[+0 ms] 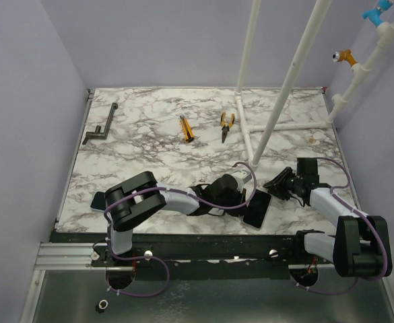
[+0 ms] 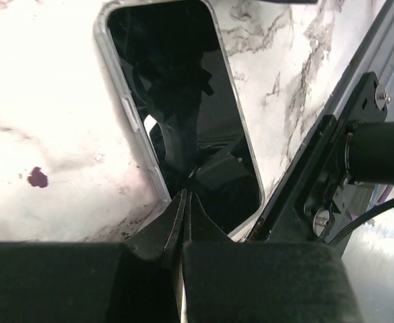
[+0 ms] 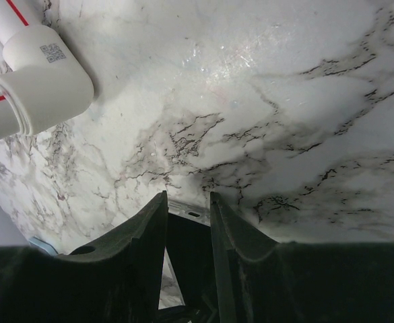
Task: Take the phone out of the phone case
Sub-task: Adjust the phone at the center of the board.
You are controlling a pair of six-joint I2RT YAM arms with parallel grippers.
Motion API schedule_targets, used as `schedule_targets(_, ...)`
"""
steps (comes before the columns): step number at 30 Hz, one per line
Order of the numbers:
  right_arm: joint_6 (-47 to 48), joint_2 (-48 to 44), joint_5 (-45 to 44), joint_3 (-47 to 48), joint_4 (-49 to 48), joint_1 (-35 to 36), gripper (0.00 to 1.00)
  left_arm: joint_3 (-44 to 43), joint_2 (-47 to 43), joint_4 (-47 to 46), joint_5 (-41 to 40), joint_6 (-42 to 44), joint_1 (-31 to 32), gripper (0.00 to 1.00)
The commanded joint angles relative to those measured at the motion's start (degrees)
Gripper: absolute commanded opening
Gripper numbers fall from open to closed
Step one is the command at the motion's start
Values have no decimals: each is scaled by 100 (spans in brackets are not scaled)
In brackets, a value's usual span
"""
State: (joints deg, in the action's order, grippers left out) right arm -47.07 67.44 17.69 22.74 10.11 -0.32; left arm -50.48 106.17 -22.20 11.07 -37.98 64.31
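The black phone lies screen up in its clear case on the marble, near the table's front edge. In the left wrist view the phone fills the middle. My left gripper is shut, and its joined tips sit at the phone's near corner, against the case rim. My right gripper is beside the phone's far end with its fingers a little apart. A grey case edge and a dark surface show through the gap. I cannot tell whether they touch.
White PVC pipes rise from the back right, with a joint close by. A yellow knife, pliers and a dark metal handle lie further back. A flat dark object sits front left. The black front rail runs beside the phone.
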Motion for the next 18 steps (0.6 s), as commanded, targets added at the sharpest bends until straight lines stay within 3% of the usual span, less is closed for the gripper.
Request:
schedule_targets(1, -51, -77, 110, -281, 264, 23, 36, -118, 178, 385, -324, -198, -200, 0)
schedule_targets(12, -213, -209, 234, -454, 233, 19, 36, -474, 178, 786, -681, -302, -587, 0)
schedule_targets(18, -91, -221, 62, -235, 392, 23, 39, 123, -680, 1080, -1286, -365, -894, 0)
